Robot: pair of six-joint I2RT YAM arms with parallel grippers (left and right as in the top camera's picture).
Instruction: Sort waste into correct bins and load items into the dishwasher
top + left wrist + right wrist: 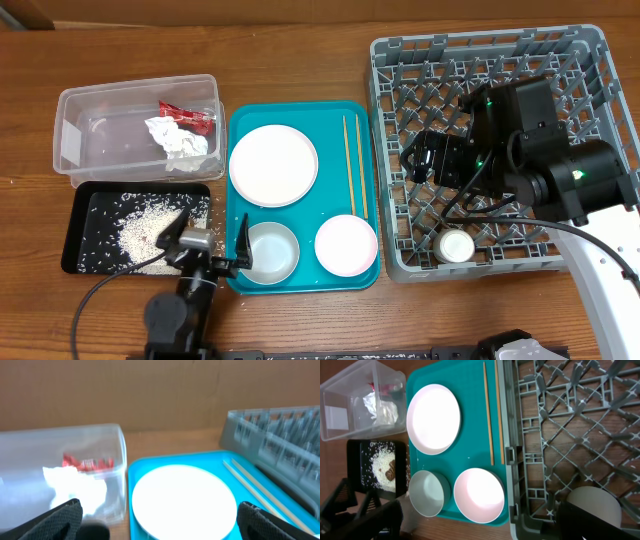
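Note:
The clear tub [90, 110] holds the red sauce packet [188, 117] and the crumpled napkin [178, 140]. Rice [135, 235] lies in the black tray [80, 255]. The teal tray [300, 118] carries the white plate [273, 165], grey bowl [270, 250], pinkish bowl [346, 243] and two chopsticks [353, 165]. The white cup [455, 245] stands in the grey dish rack [590, 130]. My left gripper [207, 240] is open and empty, between the black tray and the grey bowl. My right gripper [420, 160] is open and empty above the rack's left part.
In the left wrist view the plate [182, 502] lies ahead between the fingers [165, 527], with the tub [115, 460] to the left and the rack [280, 435] to the right. The right wrist view shows the cup [595, 505] beside its right finger.

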